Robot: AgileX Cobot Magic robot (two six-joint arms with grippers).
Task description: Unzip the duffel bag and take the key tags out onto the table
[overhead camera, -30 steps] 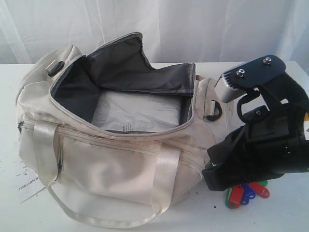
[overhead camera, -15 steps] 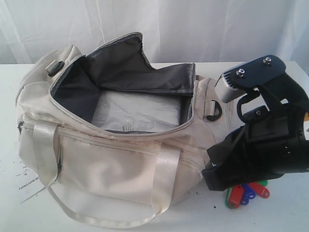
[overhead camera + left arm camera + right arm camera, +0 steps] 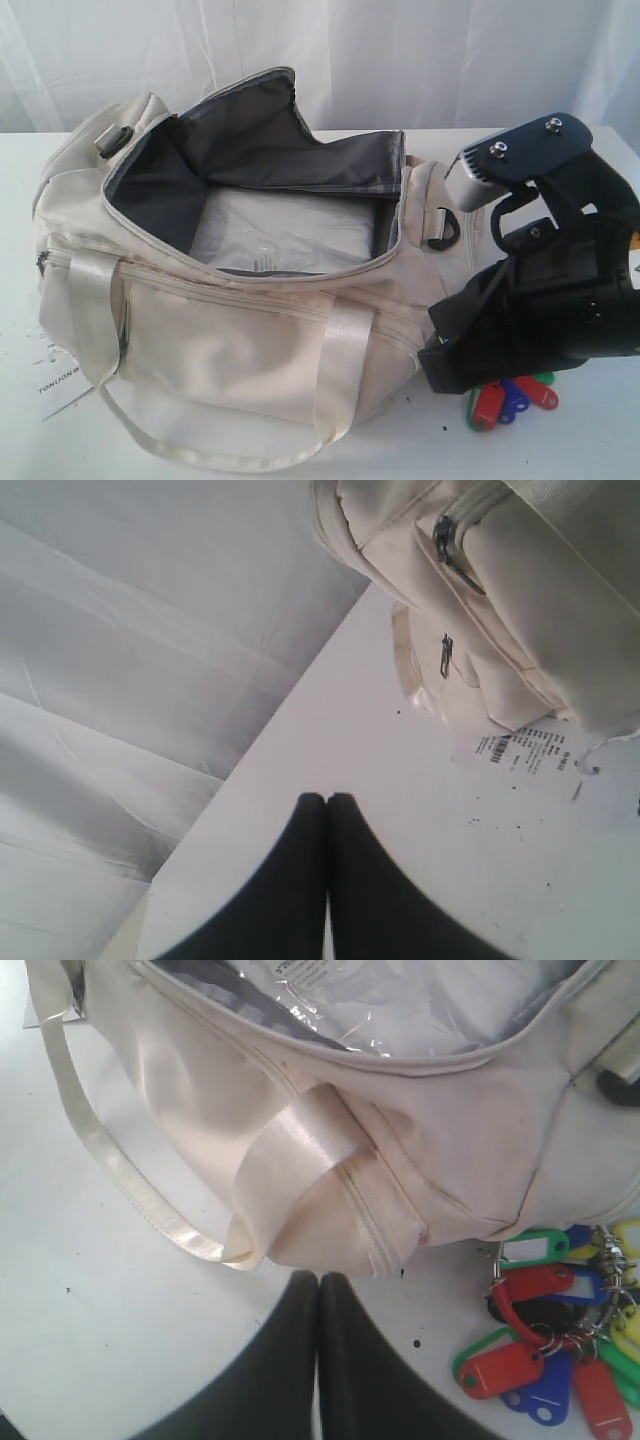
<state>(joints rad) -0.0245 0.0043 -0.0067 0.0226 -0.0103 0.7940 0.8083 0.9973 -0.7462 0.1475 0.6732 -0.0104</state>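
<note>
Outside: the bag [image 3: 250, 340] sits unzipped on the bench [image 3: 590, 445], tags [image 3: 505, 402] out beside it under my right arm [image 3: 560, 300]. Left wrist: my left claw [image 3: 327, 802] is clenched, empty, bag well ahead of its tips. Right wrist: right claw [image 3: 318, 1285] clenched, empty; tags just beside its tips, bag ahead.
</note>
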